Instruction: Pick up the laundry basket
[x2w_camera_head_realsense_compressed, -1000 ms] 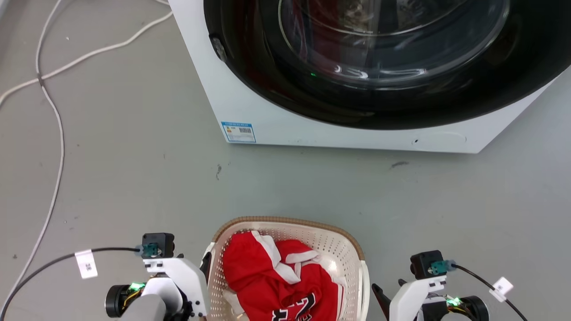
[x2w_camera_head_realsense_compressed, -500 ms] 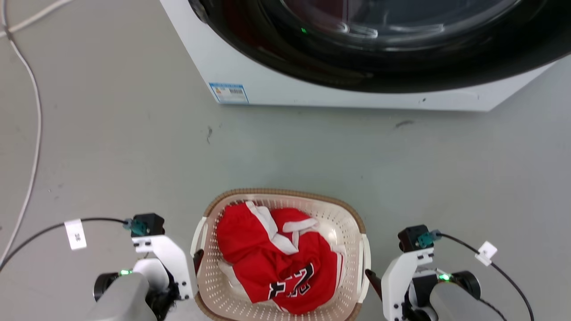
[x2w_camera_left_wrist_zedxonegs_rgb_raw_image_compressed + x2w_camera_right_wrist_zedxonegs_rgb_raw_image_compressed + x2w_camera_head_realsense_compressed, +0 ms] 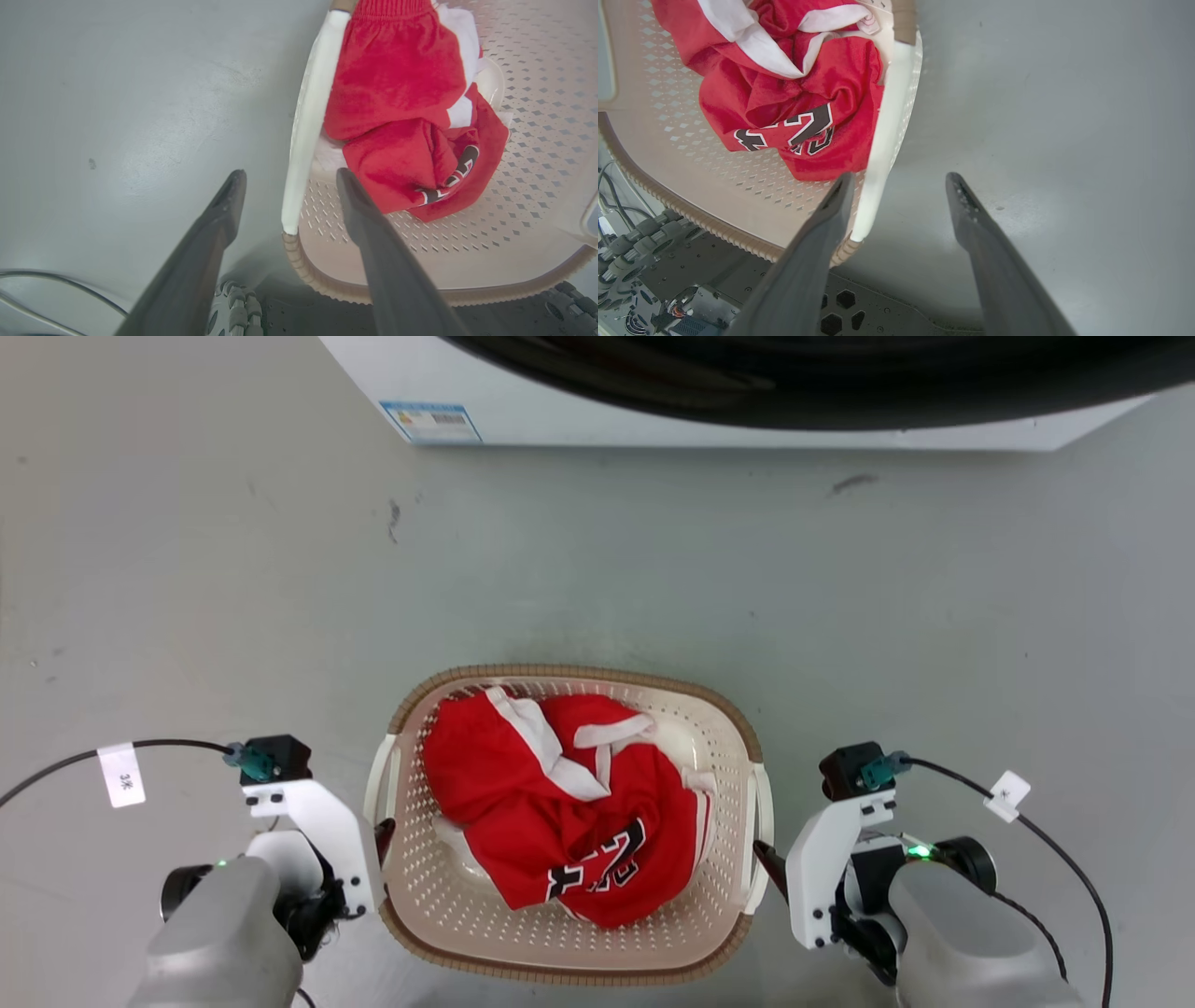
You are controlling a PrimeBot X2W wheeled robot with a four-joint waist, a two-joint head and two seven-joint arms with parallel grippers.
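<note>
Left gripper (image 3: 289, 173): spread wide with nothing in its grasp. You have one finger outside, over the floor (image 3: 117, 93), and the other inside the basket (image 3: 537, 70), with the white left handle (image 3: 310, 107) between them. You can't tell whether either finger touches it.
Right gripper (image 3: 900, 177): spread about as wide, also empty. The right handle (image 3: 889, 116) runs up between its fingers, close against the inner one; the outer one is over bare floor.
Basket: it stands on the floor straight ahead of you, between your two arms and low in the middle of the head view. It is upright, with perforated cream walls and a brown rim all round.
Jersey (image 3: 551, 803): red with white trim and black numerals, crumpled inside the basket and covering most of its bottom.
Washer (image 3: 653, 425): you see its white front and dark door along the top edge of the head view, well apart from the basket.
Cable (image 3: 159, 744): a black lead with a white tag runs off the left wrist; a matching one leaves the right wrist.
</note>
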